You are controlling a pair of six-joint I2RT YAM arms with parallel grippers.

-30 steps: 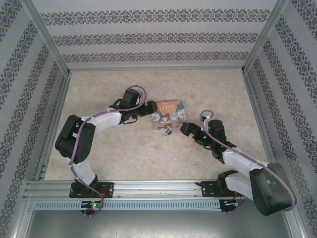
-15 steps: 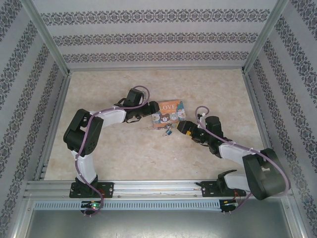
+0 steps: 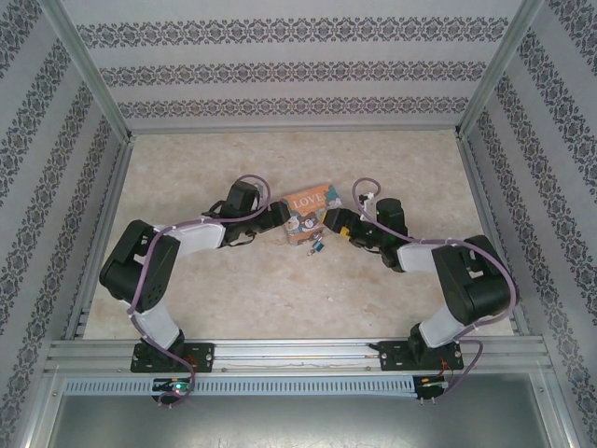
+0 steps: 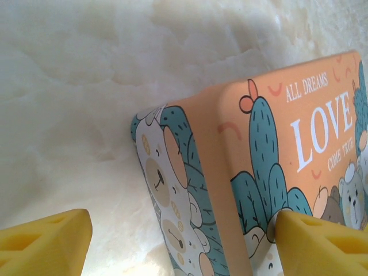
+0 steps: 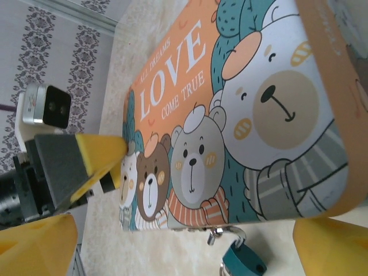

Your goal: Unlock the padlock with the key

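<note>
Left gripper (image 4: 183, 233) wide open straddling LOVE box (image 5: 230, 103) corner, right gripper (image 5: 184, 244) also wide open, both empty, padlock (image 5: 244, 262) lying just beside box.

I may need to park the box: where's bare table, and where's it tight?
Bare table runs from the box to the back wall, and from the padlock to the near rail. Crowded: both box ends, flanked by the left gripper and right gripper.
</note>
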